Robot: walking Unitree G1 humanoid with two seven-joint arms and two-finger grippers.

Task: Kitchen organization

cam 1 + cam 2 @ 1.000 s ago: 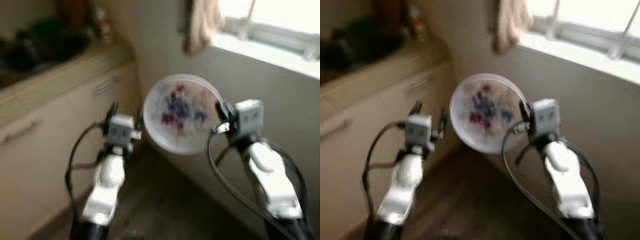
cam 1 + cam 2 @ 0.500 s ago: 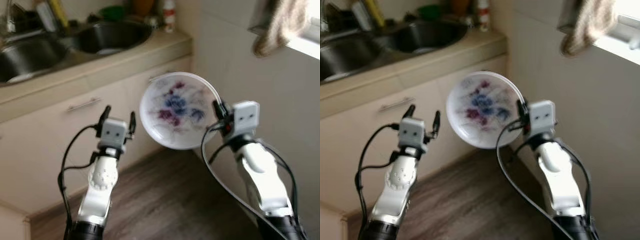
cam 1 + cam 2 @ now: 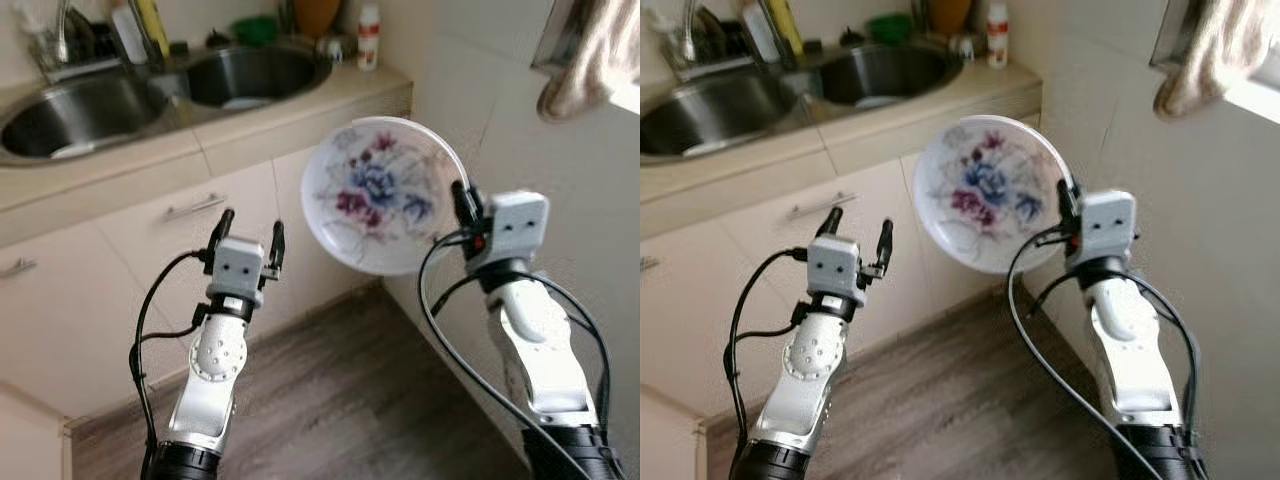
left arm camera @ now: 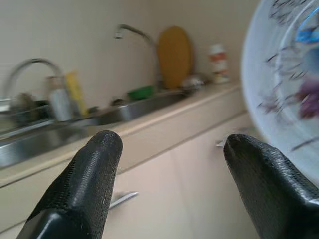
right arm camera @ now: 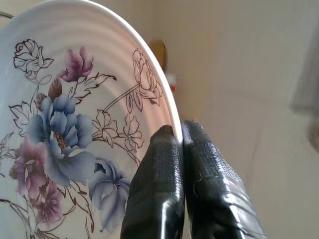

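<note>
— What do we have in hand?

— A floral plate (image 3: 383, 195), white with blue and purple flowers, held up on edge in the air in front of the cabinet doors (image 3: 190, 215) below the double sink (image 3: 150, 90). Our right gripper (image 5: 180, 137) pinches its rim, one black finger on each face, clamped tight.

— And the left gripper (image 3: 246, 232)?

— Its fingers stand wide apart with nothing between them, just beside the plate's far edge and not touching it.

— How do we judge the plate will handle?

— Stiff, glazed and slick, likely ceramic, so breakable if dropped. A pinch at one spot on the rim lets it swing; a second hold on the opposite rim would steady it.
</note>
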